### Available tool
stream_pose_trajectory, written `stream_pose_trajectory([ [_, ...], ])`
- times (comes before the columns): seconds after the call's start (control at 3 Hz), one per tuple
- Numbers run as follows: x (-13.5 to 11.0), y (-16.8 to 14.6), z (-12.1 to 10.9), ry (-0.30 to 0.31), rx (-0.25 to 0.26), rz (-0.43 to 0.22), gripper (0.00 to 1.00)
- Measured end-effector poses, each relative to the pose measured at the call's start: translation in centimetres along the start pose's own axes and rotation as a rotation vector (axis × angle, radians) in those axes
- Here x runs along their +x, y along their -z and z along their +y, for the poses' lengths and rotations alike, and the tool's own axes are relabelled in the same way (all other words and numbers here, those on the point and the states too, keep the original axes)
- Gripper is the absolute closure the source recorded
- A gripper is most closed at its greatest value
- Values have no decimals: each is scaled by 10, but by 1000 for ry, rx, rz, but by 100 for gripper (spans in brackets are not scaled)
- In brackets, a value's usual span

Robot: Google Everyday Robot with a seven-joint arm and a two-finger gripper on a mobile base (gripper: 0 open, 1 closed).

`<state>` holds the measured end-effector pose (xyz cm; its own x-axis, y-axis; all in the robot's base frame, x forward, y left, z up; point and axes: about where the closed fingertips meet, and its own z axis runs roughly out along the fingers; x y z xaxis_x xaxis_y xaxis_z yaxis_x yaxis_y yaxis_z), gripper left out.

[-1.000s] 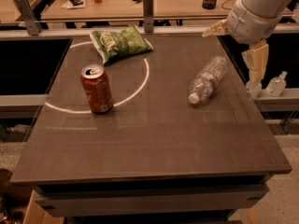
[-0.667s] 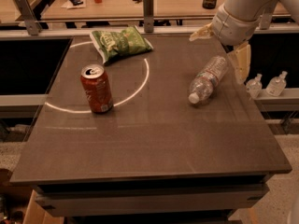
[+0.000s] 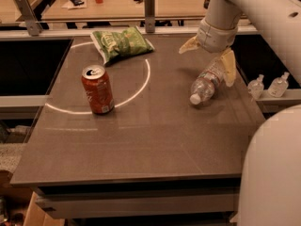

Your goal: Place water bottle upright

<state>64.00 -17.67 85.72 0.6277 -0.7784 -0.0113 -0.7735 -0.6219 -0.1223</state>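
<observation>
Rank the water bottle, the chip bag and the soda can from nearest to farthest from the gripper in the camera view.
The gripper hovers open over the back right of the table.
1. Water bottle: lying on its side just under the gripper, on the right.
2. Chip bag: at the back, left of the gripper.
3. Soda can: upright, farthest left.

Base of water bottle [image 3: 203, 86] behind tool [image 3: 205, 68]

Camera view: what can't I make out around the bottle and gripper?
Camera view only:
- Water bottle: base end hidden behind one finger of the open gripper at the far right of the table; contact unclear.
- Table, near right corner: hidden by the robot's white body.
- Arm: cut off by the top edge.
</observation>
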Motion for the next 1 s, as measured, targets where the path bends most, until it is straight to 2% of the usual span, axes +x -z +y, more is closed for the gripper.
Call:
stream_pose_trajectory([
  [0.67, 21, -26, 9, -1, -60, 1, 0],
  [1.0, 29, -31, 17, 25, -76, 5, 16],
])
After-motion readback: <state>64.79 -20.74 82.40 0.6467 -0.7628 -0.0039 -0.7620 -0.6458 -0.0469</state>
